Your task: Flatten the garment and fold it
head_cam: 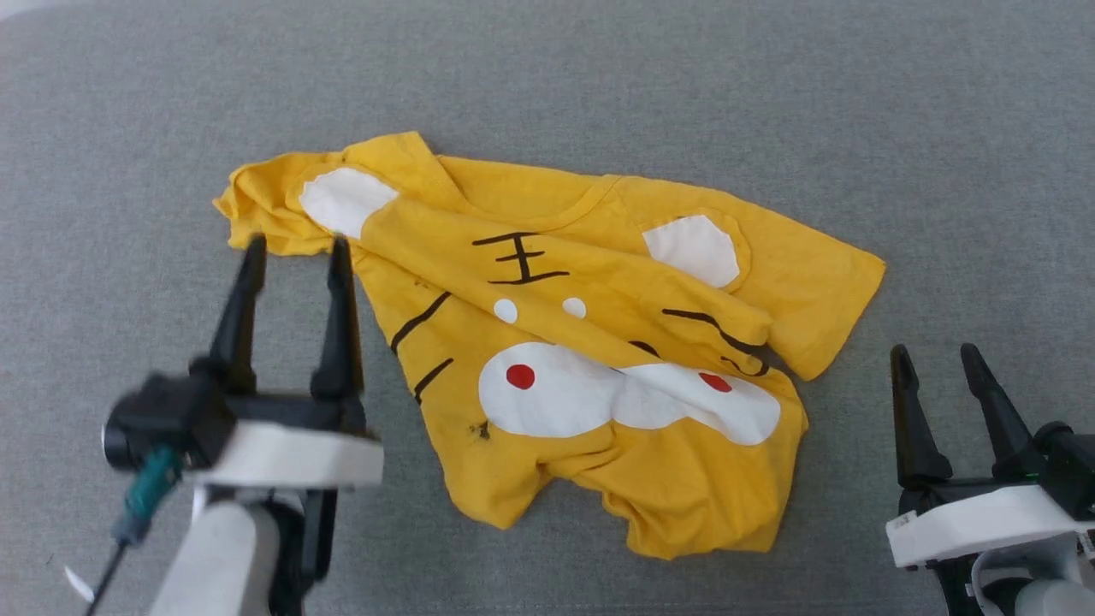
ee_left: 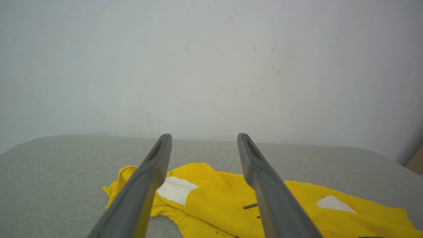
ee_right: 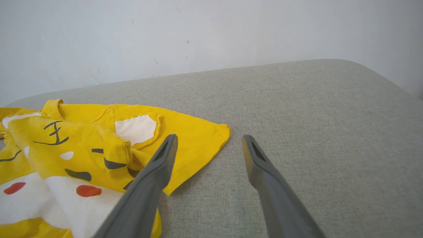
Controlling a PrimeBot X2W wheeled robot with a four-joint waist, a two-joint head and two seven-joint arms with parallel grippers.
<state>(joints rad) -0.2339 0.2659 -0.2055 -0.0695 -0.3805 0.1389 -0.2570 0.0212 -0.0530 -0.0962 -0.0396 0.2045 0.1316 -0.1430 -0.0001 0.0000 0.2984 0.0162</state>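
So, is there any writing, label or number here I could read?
"王": black strokes forming this character, printed on the garment, on the tiger's forehead.
Small dark sticker on the white base of the right claw: too small to read.
Nothing else readable.

A black three-bar mark (head_cam: 520, 258) resembling the character 王 stands on the forehead of the yellow tiger-face T-shirt (head_cam: 684, 479), just below the neckline near the centre of the head view. A small label (head_cam: 900, 519) on the white housing (head_cam: 975, 513) at lower right is too small to read.
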